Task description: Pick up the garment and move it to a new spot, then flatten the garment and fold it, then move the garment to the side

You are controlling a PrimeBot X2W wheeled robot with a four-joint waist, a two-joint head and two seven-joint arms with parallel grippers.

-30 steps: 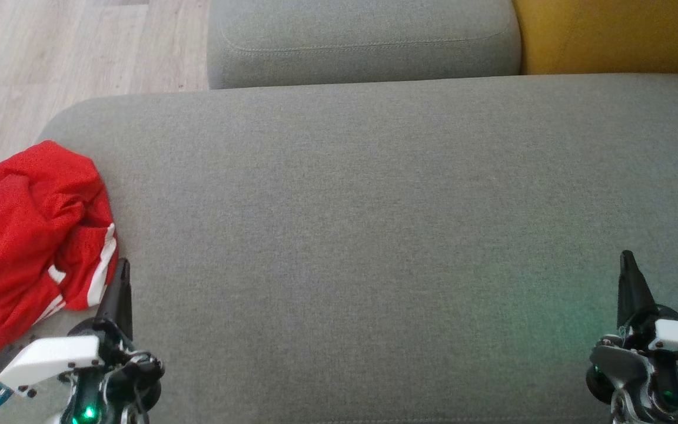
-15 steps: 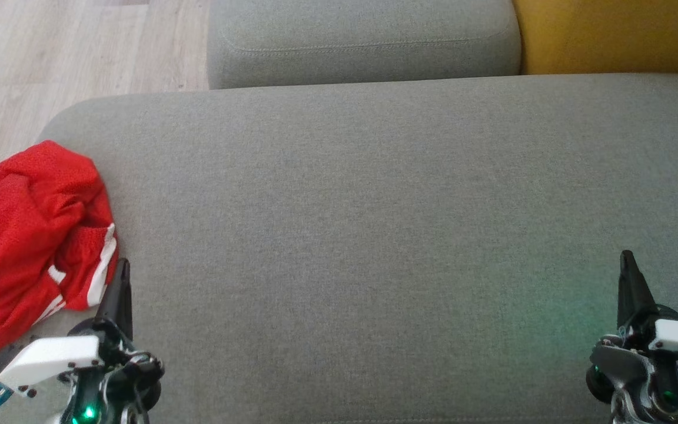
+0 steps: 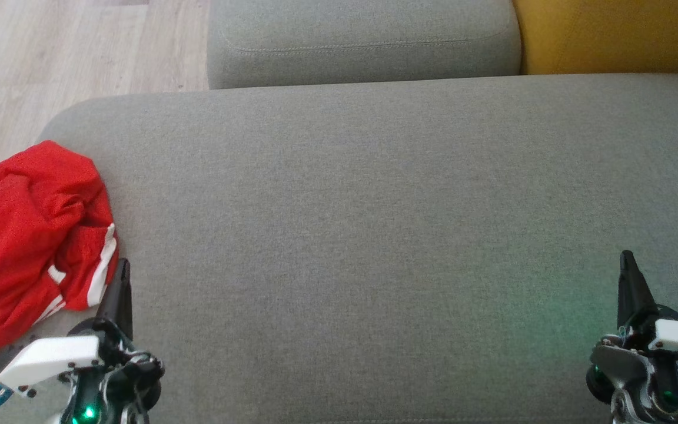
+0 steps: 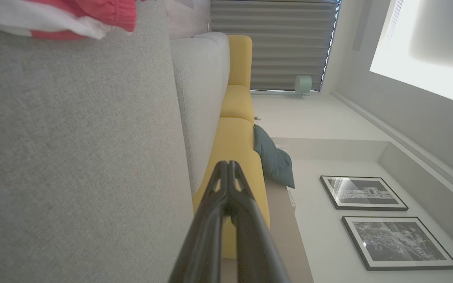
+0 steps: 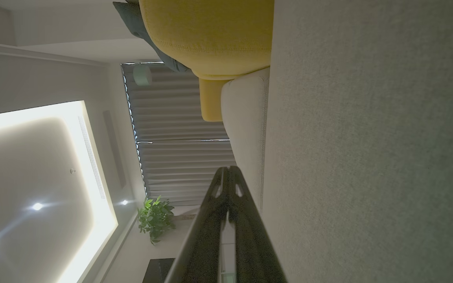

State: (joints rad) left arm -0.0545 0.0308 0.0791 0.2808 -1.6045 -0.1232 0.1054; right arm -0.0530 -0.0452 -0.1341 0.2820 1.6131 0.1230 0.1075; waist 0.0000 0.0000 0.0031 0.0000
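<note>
Soft, even light on the grey sofa seat (image 3: 374,206), few shadows; a green glow (image 3: 557,306) tints its near right. A bright ceiling panel (image 5: 34,157) glares; wrist views bend at edges.

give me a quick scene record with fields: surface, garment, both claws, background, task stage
surface: grey sofa seat
garment: red with white stripes, crumpled in a heap at the left end of the grey sofa seat
left claw: shut, holding nothing, tip just right of the garment
right claw: shut, holding nothing, at the right side of the grey sofa seat
background: yellow cushion upper right, wooden floor upper left
task stage: garment not yet picked up
</note>
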